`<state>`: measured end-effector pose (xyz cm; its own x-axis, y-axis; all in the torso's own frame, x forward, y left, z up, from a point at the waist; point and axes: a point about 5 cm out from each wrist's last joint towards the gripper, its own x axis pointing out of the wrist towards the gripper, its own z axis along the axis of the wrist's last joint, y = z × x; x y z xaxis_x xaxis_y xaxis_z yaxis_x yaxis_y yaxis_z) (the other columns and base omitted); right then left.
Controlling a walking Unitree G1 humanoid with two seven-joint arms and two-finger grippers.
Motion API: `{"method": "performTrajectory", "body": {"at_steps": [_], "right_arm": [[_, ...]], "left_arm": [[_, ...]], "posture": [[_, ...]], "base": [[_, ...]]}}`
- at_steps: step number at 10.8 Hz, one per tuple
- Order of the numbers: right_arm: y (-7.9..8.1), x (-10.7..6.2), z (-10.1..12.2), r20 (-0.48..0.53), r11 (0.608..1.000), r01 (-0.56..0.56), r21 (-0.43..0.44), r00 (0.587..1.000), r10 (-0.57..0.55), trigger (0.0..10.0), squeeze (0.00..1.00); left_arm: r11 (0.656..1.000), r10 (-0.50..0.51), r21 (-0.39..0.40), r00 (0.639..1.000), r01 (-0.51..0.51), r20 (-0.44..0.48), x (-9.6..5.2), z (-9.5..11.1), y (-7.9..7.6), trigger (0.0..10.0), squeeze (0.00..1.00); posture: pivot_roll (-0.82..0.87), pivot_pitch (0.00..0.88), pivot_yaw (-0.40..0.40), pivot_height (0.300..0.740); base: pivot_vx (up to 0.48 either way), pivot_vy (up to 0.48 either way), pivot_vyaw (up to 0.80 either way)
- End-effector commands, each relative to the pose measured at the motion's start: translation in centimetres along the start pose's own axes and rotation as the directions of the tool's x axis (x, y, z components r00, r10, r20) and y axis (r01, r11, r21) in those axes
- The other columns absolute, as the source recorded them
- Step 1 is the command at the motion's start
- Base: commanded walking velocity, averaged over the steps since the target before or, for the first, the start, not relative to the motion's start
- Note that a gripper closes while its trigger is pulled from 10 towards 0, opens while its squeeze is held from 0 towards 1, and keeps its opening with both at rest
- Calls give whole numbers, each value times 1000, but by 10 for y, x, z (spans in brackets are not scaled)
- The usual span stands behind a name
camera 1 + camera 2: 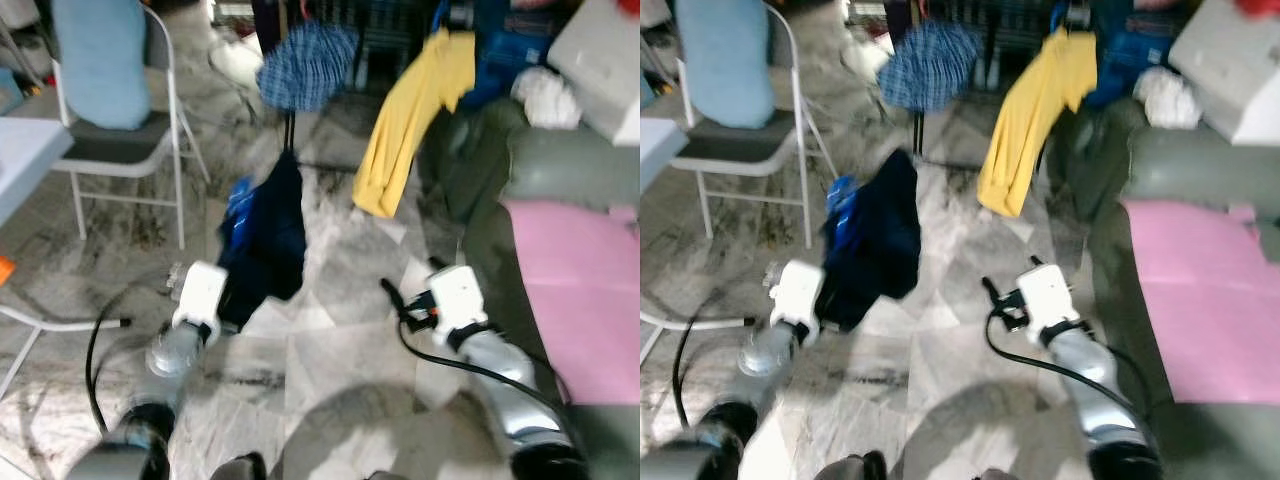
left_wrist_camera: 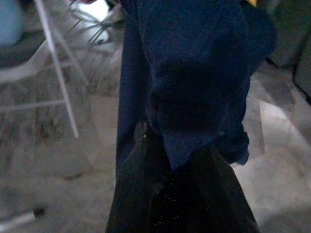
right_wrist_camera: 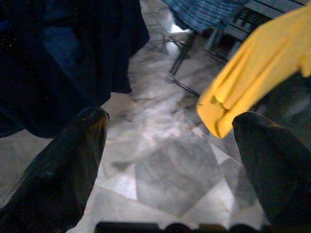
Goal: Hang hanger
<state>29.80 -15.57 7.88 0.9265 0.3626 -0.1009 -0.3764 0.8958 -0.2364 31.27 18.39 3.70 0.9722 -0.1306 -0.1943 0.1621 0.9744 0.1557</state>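
hanger itself cannot be made out; what shows is the dark navy garment [image 1: 268, 235] presumably draped on it, carried by the left gripper [image 1: 232, 318], whose black fingers [image 2: 146, 194] are pressed together into the cloth in the left wrist view. so the fingers are clamped on the garment, the hanger hidden inside it. the garment rises from the gripper toward the rack, its long axis running up and away from the robot, with a blue patch along its left edge

right gripper [image 1: 395, 297] hovers over the marble floor [image 1: 330, 360] with nothing in it, its two fingers [image 3: 63, 174] spread wide apart in the right wrist view

further out, a blue checked garment [image 1: 308, 62] and a yellow shirt [image 1: 410, 115] hang on the clothes rack [image 1: 288, 130], whose thin dark pole drops behind the navy cloth. a folding chair [image 1: 120, 140] stands to the left, and a pink cloth [image 1: 580, 290] lies on the right

judging by this, the step in hand is bringing the garment to the right gripper, the views blurred. the next move likely calls for the right gripper taking hold of the garment, low in front of the robot
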Motion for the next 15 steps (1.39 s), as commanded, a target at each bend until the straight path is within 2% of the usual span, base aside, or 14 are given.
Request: {"method": "performTrajectory", "body": {"at_steps": [1, 2, 3, 4, 5, 8, 9, 10, 11, 12, 13, 14, 15], "right_arm": [[4, 3, 0, 2, 1000, -18, -10, 1000, 18, 10000, 373], [7, 7, 1, 4, 1000, -23, -1, 1000, 23, 10000, 0], [11, 10, -1, 3, 1000, -23, 13, 1000, 23, 10000, 0], [13, 12, 2, 16, 1000, -15, 27, 1000, 14, 10000, 0], [12, 12, 5, 31, 999, -5, 47, 1000, 4, 10000, 0], [-9, -6, 0, 38, 998, 65, 21, 997, -65, 10000, 0], [-17, -14, 4, 38, 999, 44, -27, 998, -43, 10000, 0], [-18, -16, 9, 42, 995, -32, -94, 998, 36, 10000, 0], [-17, -20, 13, 43, 986, -103, -128, 993, 109, 10000, 0], [-17, -24, 20, 26, 958, -196, -211, 978, 206, 10000, 27], [-20, -27, 24, 17, 942, -237, -239, 969, 248, 10000, 1000], [-23, -27, 29, 16, 933, -245, -263, 966, 258, 10000, 1000], [-25, -26, 34, 16, 921, -253, -297, 963, 270, 10000, 1000]], "left_arm": [[999, 35, -21, 998, -34, 55, 1, 9, 4, 7647, 0], [1000, 24, -20, 997, -22, 67, 0, 8, -1, 9020, 0], [1000, 11, -23, 997, -9, 82, -2, 8, -2, 10000, 0], [998, 10, -61, 996, -5, 86, -2, 10, 0, 10000, 0], [998, -14, -52, 995, 19, 101, 2, 16, -5, 10000, 0], [989, -149, 31, 984, 147, 94, 12, 28, -20, 10000, 0], [964, -243, 125, 968, 234, 63, 16, 35, -18, 10000, 0], [901, -377, 234, 926, 364, 8, 17, 39, -17, 10000, 0], [822, -464, 344, 884, 453, -54, 16, 42, -11, 10000, 0], [769, -526, 388, 848, 508, -67, 18, 54, -6, 10000, 0], [688, -586, 458, 803, 563, -106, 18, 59, -9, 10000, 0], [604, -637, 509, 756, 613, -155, 16, 60, -11, 10000, 0], [558, -649, 528, 733, 640, -203, 15, 57, -11, 10000, 0]], "posture": [[-81, 28, -47, 740], [-53, 48, -50, 740], [-45, 69, -44, 740], [-44, 95, -43, 740], [-49, 104, -33, 740], [-124, 124, 35, 740], [-153, 157, 52, 740], [-150, 157, 42, 740], [-146, 150, 46, 740], [-163, 164, 56, 740], [-159, 170, 55, 740], [-158, 165, 49, 740], [-170, 169, 43, 740]], "base": [[0, 0, 0], [0, 0, 0], [0, 0, 0], [0, 0, 0], [0, 0, 0], [0, 0, 0], [0, 0, 0], [0, 0, 0], [0, 0, 0], [0, 0, 0], [0, 0, 0], [0, 0, 0], [0, 0, 0]]}}
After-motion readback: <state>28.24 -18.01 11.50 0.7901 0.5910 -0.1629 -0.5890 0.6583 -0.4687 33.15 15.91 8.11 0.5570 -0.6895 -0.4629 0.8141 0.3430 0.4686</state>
